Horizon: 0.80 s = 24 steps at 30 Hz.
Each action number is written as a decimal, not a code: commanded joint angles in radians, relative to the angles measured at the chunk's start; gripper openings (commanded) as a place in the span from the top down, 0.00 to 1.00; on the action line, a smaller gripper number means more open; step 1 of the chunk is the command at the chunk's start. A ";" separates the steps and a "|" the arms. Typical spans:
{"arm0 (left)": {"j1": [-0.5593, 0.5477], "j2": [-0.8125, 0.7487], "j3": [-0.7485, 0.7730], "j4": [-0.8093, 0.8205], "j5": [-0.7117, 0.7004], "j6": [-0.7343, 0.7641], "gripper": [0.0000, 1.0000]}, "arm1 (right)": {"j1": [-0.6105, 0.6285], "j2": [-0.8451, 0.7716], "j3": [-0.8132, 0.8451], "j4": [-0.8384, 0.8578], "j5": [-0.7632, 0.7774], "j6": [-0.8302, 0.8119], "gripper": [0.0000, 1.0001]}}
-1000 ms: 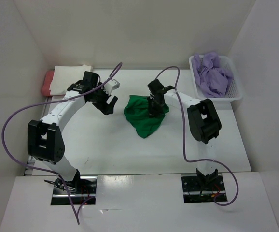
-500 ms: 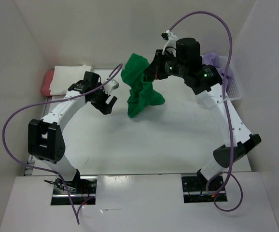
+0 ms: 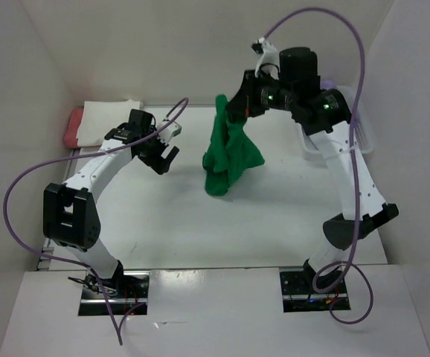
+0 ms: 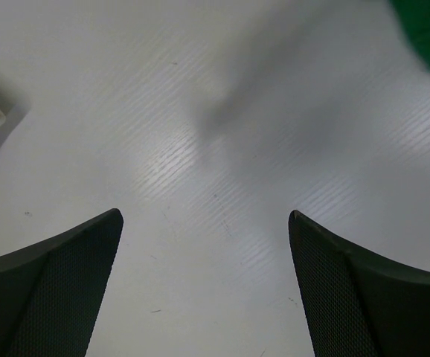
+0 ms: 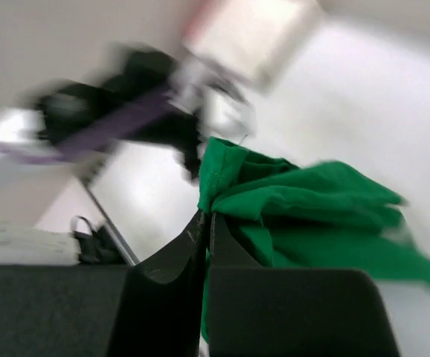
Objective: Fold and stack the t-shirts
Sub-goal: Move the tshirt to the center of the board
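Observation:
The bright green t-shirt hangs crumpled in the air, its lower end near or touching the table. My right gripper is shut on its top edge; in the right wrist view the closed gripper pinches a hem of the green t-shirt. My left gripper hovers to the left of the shirt, open and empty. The left wrist view shows this gripper over bare table, with a corner of the green t-shirt at the top right. A folded cream-white t-shirt lies on a salmon-red t-shirt at the back left.
The white mesh basket stands at the back right, mostly hidden behind my raised right arm; a bit of lavender t-shirt shows there. White walls close in the table at the back and sides. Purple cables loop off both arms.
My right arm has lifted the green t-shirt from the table high into the air, where it now hangs lengthwise. The left gripper has stayed almost in place.

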 commanded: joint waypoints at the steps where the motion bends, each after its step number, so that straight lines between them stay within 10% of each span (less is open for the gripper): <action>1: 0.002 -0.032 0.036 0.019 -0.025 -0.016 0.02 | 0.121 0.007 0.338 -0.011 -0.121 -0.085 1.00; 7: 0.002 -0.062 0.013 0.041 -0.083 -0.025 0.00 | 0.111 0.016 0.496 0.010 -0.046 -0.104 1.00; 15: 0.002 -0.072 0.013 0.050 -0.166 -0.025 0.00 | -0.027 0.232 0.303 0.015 0.063 -0.133 0.92; 24: 0.002 -0.081 0.024 0.030 -0.198 -0.025 0.00 | 0.017 0.559 0.520 -0.031 0.209 -0.068 0.10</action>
